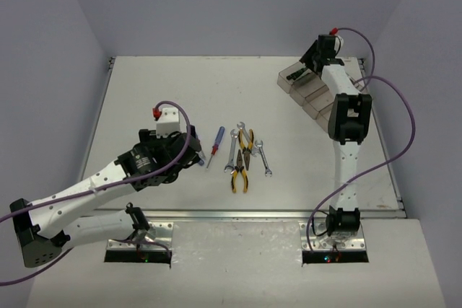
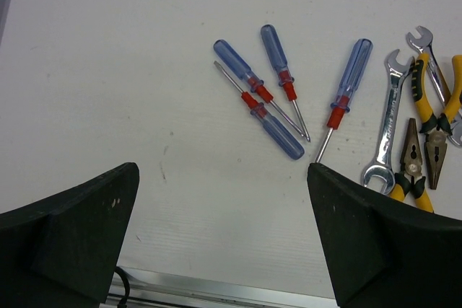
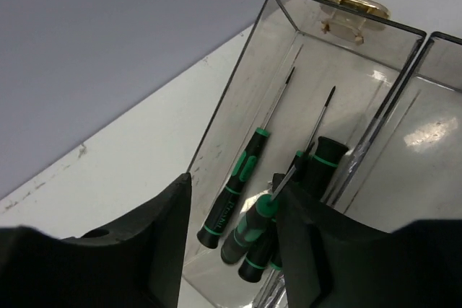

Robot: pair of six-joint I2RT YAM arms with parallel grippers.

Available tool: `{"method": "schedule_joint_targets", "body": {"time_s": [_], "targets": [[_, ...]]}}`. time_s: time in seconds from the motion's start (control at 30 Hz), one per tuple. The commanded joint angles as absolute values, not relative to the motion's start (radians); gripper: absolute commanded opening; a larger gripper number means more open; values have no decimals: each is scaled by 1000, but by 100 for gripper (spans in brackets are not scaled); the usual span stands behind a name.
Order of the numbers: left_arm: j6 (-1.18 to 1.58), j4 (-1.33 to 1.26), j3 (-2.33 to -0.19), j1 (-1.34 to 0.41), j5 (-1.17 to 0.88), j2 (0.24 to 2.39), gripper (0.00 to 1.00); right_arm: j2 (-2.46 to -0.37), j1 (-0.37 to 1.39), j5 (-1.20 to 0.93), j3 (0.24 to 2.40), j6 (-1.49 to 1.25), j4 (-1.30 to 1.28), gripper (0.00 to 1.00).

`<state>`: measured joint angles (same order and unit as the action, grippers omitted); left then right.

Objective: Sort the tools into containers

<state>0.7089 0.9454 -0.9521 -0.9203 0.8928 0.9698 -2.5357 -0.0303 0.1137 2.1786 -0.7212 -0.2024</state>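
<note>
Black-green screwdrivers (image 3: pixel 238 178) lay along the smoky plastic bin (image 3: pixel 242 99), tips toward its gold latch (image 3: pixel 354 3). The right gripper (image 3: pixel 231 185) stood with jaws spread above them; the left gripper (image 2: pixel 222 171) had its jaws wide apart.

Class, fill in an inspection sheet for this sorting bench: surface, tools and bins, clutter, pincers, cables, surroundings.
Surface: white table, faint scuffs.
Job's things: four blue screwdrivers, wrenches and two pliers lie loose on the table; green screwdrivers lie in the end bin.
Clutter: nothing seen.
Pincers: left pincer open, near the blue screwdrivers; right pincer open over the end bin.
Cables: purple cables hang in loops.
Surroundings: plain pale walls.
</note>
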Motion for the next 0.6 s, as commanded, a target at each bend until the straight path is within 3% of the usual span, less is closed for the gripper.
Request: {"method": "schedule_joint_targets", "body": {"time_s": [0.0,0.27,0.37,0.47,0.5,0.57], "targets": [[701,903,-944,-907,913,945,100,-2492,-26,83,2272,-677,-117,99],[887,982,-984,-887,943,937,100,-2307,-2,152,2219,-576,-195,99],[1039,932,-967,-883,927,930,100,-2155,90,313,2160,-470,-388,99],[1049,809,-922,-771,866,1007,100,-1966,197,417,1977,-398,-506,99],[1049,803,-923,-717,854,1016,100,-1946,219,407,1897,-404,-505,99],[1041,739,-936,-585,723,1121,100,-1713,249,276,1655,-486,-488,99]]}}
